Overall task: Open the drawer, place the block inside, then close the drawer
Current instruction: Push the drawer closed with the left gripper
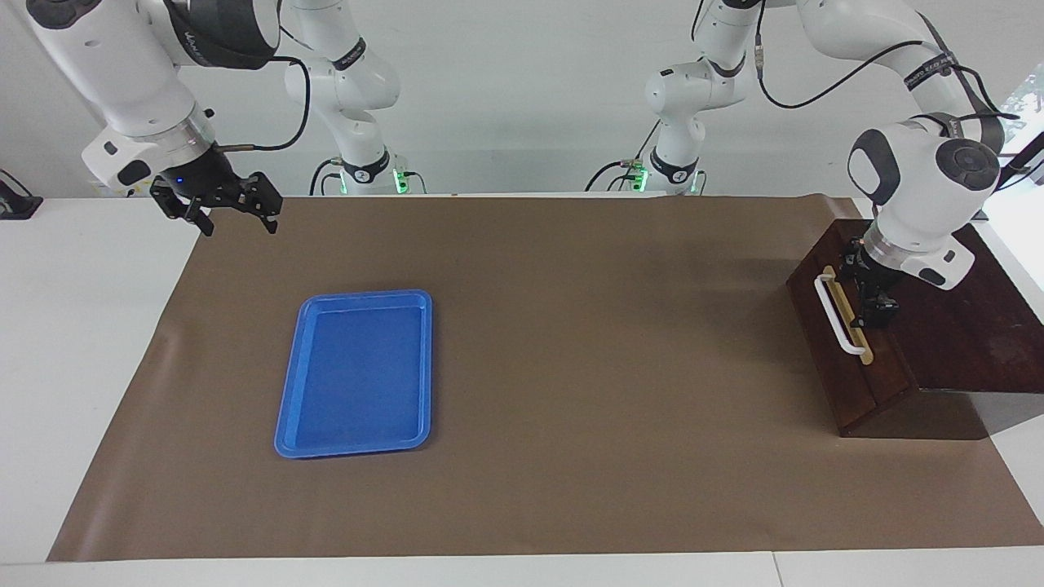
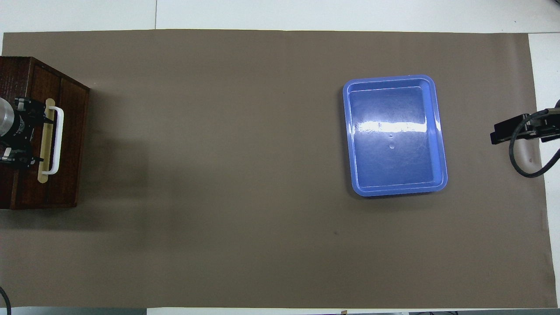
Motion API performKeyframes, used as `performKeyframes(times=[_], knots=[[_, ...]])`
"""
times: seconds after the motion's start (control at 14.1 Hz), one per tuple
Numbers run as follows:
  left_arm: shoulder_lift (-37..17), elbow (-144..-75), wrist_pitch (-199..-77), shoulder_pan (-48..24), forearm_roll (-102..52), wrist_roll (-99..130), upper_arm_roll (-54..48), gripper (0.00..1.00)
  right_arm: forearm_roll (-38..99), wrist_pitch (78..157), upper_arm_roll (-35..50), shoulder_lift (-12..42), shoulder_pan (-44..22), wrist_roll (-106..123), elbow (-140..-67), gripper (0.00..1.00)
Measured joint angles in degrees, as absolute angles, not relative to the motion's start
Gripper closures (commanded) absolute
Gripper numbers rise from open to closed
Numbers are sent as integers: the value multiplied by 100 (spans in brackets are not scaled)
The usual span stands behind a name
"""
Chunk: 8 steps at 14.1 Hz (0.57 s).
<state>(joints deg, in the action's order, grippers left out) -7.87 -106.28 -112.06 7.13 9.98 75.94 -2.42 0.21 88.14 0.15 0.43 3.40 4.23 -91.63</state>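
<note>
In the facing view, we find the drawer [image 1: 848,359] at the right edge of the frame, its dark front shut flush with the cabinet [image 1: 962,326]. The white handle [image 1: 838,314] runs top to bottom of the frame along a tan strip. The left gripper [image 1: 874,303] is pressed in just right of that handle; its fingers are open beside the bar, not clamped on it. The right gripper [image 1: 236,214] hangs in the upper left of the frame over the mat's [image 1: 571,326] corner, fingers spread and holding nothing; that arm waits. A blue tray [image 1: 285,440] lies left of centre with nothing in it. We see no yellow block in this view.

In the overhead view, the drawer [image 2: 65,144] sits at the left edge, and the handle's [image 2: 57,141] long axis is again vertical in the frame. The left gripper [image 2: 19,139] lies immediately left of it, so we judge any pull must travel rightward, square to the bar. The right gripper [image 2: 509,131] shows at the right edge. The block is absent here too.
</note>
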Motion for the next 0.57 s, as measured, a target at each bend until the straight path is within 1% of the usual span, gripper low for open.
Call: performKeyframes(times=[0.28, 0.57], knots=[[-657, -10604, -10782, 215, 994, 7195, -338, 0, 21, 8813, 19, 40, 339, 423, -9163, 0], [-177, -10484, -10275, 123, 370, 5179, -334, 0, 21, 8813, 8, 40, 347, 423, -9163, 0]])
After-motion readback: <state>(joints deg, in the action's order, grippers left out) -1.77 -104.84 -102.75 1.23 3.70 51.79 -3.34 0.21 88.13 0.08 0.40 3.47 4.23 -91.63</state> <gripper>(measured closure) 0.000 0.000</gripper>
